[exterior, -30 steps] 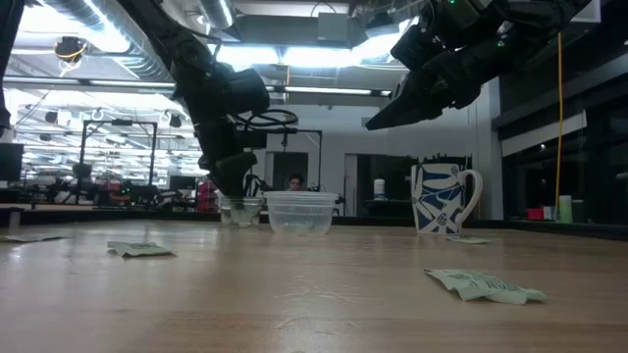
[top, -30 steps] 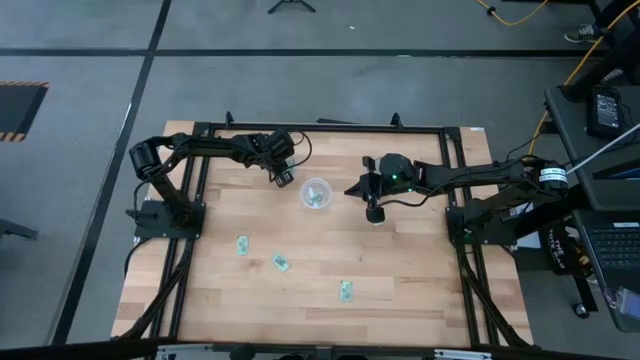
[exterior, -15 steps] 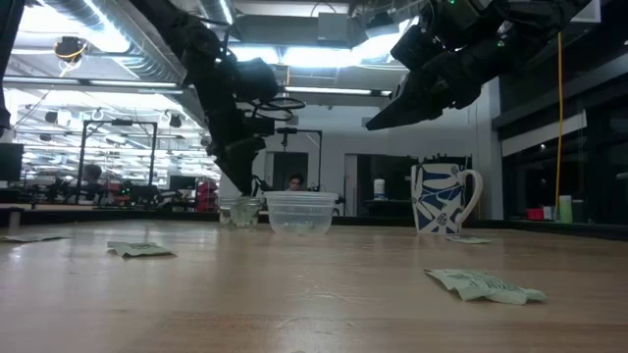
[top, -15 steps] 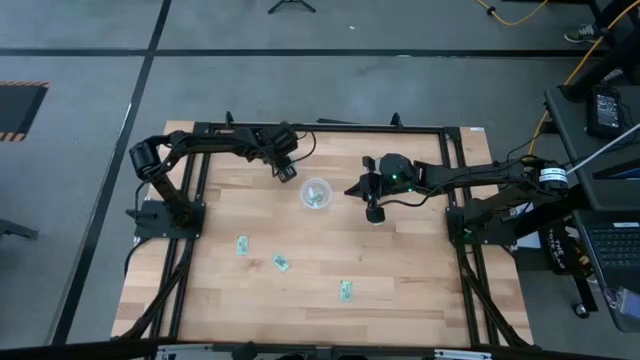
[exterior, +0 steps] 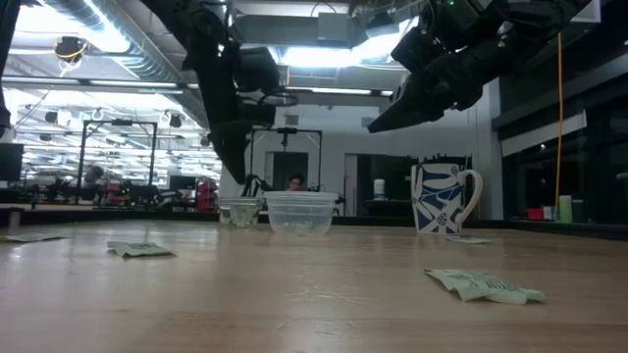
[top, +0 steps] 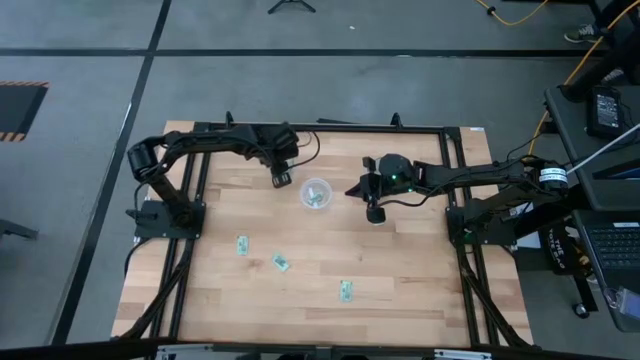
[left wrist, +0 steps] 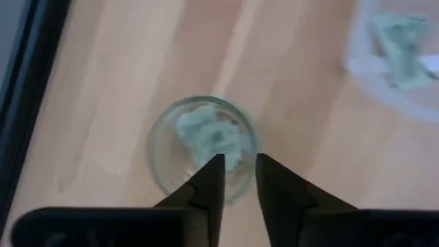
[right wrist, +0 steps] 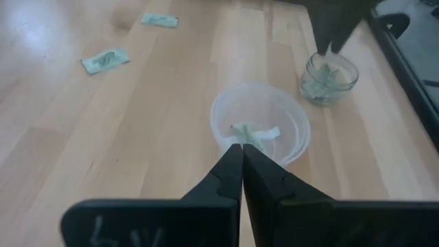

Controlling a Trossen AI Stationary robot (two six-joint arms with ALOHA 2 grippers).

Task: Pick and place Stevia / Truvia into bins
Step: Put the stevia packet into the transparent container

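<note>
The little clear cup (left wrist: 171, 147) stands on the wooden table with a crumpled pale green sachet (left wrist: 206, 137) inside it. My left gripper (left wrist: 239, 171) hangs just above that cup, slightly open and holding nothing; it shows in the low view (exterior: 235, 175) above the cup (exterior: 240, 211). The wider whitish cup (top: 316, 193) beside it holds a sachet (right wrist: 252, 132). My right gripper (right wrist: 242, 147) is shut and empty, raised on the right of the wide cup (right wrist: 260, 116) and pointing at it. Three sachets lie flat toward the near edge (top: 242, 245), (top: 281, 262), (top: 346, 291).
A black frame (top: 320, 127) runs around the tabletop. Bare wood lies between the cups and the loose sachets. In the low view a blue and white mug (exterior: 442, 196) stands on the tabletop, and a person (exterior: 294, 182) sits in the room beyond.
My left gripper has risen out of the little clear cup and now hangs above its rim. The cup has stayed in place. My right arm has kept still.
</note>
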